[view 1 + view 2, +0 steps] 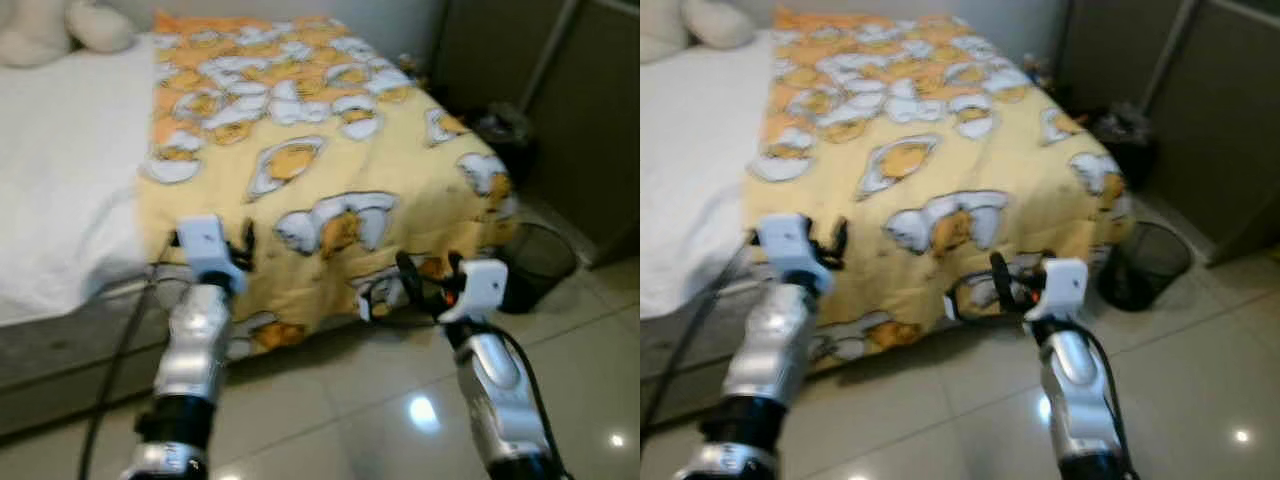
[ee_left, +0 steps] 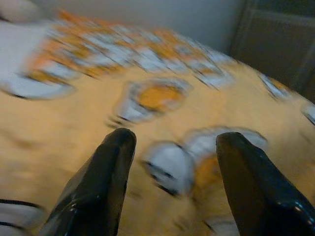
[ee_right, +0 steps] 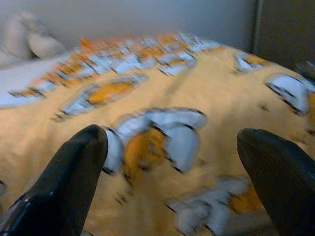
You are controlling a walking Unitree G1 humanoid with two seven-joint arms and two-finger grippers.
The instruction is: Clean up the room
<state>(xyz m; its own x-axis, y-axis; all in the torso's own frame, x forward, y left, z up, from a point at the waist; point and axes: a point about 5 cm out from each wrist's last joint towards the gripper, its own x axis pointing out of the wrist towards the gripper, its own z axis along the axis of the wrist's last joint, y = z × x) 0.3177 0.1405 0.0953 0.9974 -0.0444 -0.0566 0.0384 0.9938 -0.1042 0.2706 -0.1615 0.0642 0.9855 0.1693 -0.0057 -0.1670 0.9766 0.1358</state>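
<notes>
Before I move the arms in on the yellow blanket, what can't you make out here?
- Dark bag beyond the bed: blurred, contents unreadable.
- Mesh bin: inside too dark to tell.
- Plush toy: cut by the head view's top edge.
- Blanket hem: partly hidden behind the left gripper and right gripper; wrist views motion-blurred.

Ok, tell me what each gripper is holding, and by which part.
Nothing is held. The left gripper and the right gripper are both open, fingers apart, poised in front of the yellow patterned blanket at the bed's foot edge.
</notes>
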